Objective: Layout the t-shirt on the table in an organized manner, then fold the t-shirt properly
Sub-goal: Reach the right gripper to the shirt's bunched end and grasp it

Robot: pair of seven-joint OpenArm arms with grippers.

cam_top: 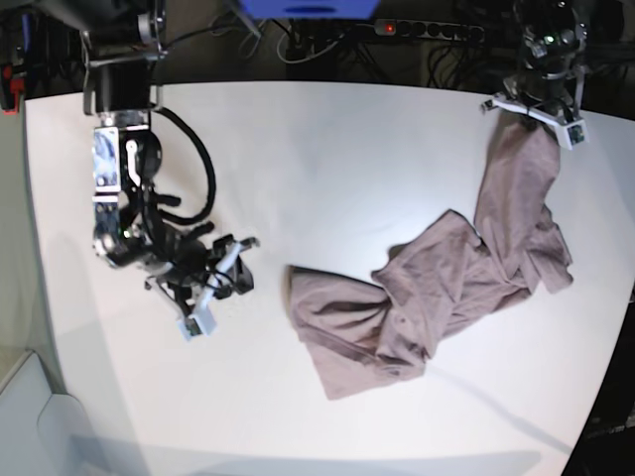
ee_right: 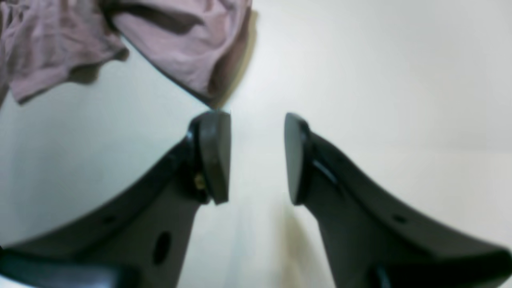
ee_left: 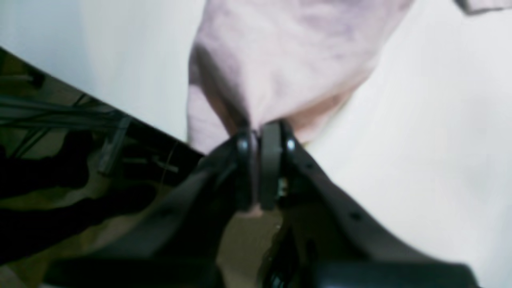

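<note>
The mauve t-shirt (cam_top: 437,278) lies crumpled on the right half of the white table (cam_top: 327,159), with one end drawn up into a stretched strip toward the far right corner. My left gripper (cam_top: 529,107) is shut on that raised end. In the left wrist view the cloth (ee_left: 288,60) fans out from the pinched fingertips of the gripper (ee_left: 260,132). My right gripper (cam_top: 241,266) hovers open over bare table to the left of the shirt, apart from it. In the right wrist view its open jaws (ee_right: 256,120) hold nothing, and a shirt edge (ee_right: 188,52) hangs just beyond the left fingertip.
Behind the table's far edge lie a power strip with cables (cam_top: 427,30) and a blue object (cam_top: 308,8). The left wrist view shows the table edge with cables below it (ee_left: 80,120). The right arm's body (cam_top: 119,149) reaches in from the far left corner.
</note>
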